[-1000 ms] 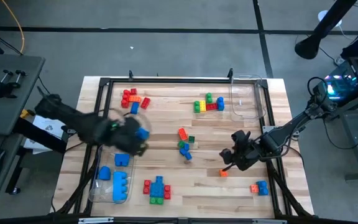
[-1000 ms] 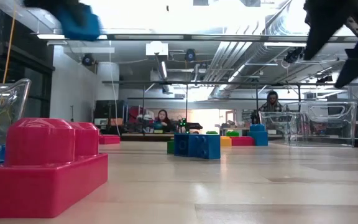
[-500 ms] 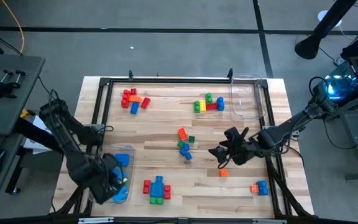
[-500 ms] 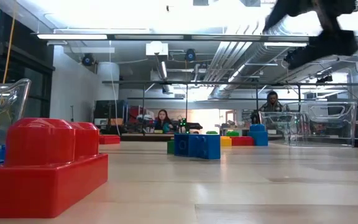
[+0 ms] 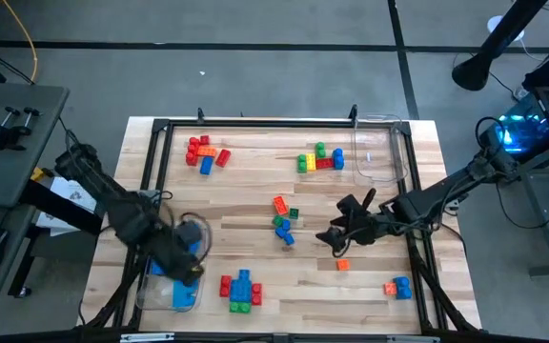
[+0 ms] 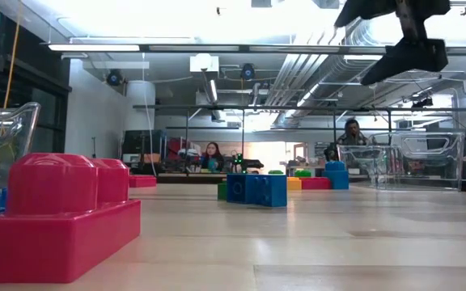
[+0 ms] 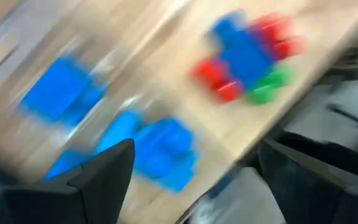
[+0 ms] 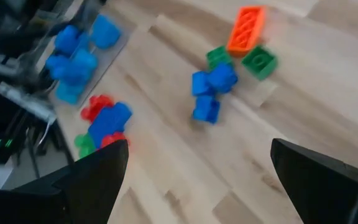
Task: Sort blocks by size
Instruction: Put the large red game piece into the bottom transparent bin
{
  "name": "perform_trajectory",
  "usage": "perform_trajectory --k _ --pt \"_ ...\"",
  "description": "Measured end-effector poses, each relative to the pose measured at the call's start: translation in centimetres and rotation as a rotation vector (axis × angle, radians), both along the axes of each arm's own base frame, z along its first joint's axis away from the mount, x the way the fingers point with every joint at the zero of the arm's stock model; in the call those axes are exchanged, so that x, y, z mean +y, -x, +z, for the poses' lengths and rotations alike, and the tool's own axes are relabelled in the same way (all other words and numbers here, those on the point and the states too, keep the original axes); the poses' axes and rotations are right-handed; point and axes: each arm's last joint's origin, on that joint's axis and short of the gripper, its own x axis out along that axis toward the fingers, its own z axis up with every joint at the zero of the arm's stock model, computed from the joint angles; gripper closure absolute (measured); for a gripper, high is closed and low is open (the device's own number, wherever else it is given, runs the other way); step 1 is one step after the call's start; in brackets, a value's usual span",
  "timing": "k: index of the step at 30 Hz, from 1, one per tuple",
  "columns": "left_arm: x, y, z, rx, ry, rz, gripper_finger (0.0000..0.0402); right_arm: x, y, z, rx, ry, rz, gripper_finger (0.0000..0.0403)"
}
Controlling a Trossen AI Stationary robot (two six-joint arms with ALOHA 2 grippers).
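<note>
Blue studded plastic brick is now lying in the clear rectangular tub; left gripper is lifting away with fingers spread and empty, right gripper is hovering open, so one large block is sorted.

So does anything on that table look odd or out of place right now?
Nothing looks broken or spilled. The studded plastic toy bricks lie in loose mixed clusters on the wooden table, unsorted. One clear plastic rectangular tub at the far right looks empty, while the near-left tub under the left gripper holds only blue bricks.
</note>
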Motion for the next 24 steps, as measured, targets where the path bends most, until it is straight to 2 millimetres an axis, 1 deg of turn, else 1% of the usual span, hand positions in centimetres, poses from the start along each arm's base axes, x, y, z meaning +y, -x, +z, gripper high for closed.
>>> perform_trajectory --k 1,3,6,8,10,12,14,16,18,22,24 --pt "0.3 -0.9 0.1 -0.046 0.013 -0.035 0.0075 0.2 0.1 0.0 0.000 -0.002 0.013 0.0014" --pt "1.1 -2.8 -0.3 -0.075 0.017 -0.091 0.0078 0.6 0.3 0.0 0.002 -0.010 0.023 0.0014" --pt "1.9 -5.4 -2.5 -0.012 -0.022 -0.180 0.0081 1.1 0.6 -0.1 0.008 -0.031 0.023 0.0014" --pt "1.8 -7.1 -3.9 0.027 -0.063 -0.284 0.0081 1.4 0.7 -0.1 0.010 -0.035 0.033 0.0014" --pt "0.7 -8.8 -4.7 0.006 -0.119 -0.476 0.0081 1.6 0.9 -0.1 0.012 -0.034 0.045 0.0014" --pt "-1.0 -10.0 -5.3 -0.035 -0.205 -0.719 0.0081 1.8 1.0 -0.2 0.022 -0.029 0.052 0.0014" --pt "-2.7 -10.9 -5.6 -0.082 -0.310 -0.918 0.0081 1.8 1.2 -0.2 0.033 -0.023 0.055 0.0014" --pt "-4.2 -11.6 -5.8 -0.109 -0.404 -1.051 0.0081 1.8 1.2 -0.3 0.043 -0.024 0.061 0.0014" --pt "-5.2 -11.9 -6.3 -0.112 -0.444 -1.116 0.0081 1.8 1.2 -0.3 0.048 -0.022 0.066 0.0014" --pt "-6.8 -10.9 -7.5 -0.068 -0.408 -1.141 0.0081 1.7 1.3 -0.4 0.061 -0.013 0.068 0.0014" --pt "-7.2 -10.1 -8.2 -0.028 -0.390 -1.102 0.0081 1.7 1.3 -0.4 0.060 -0.012 0.067 0.0014"
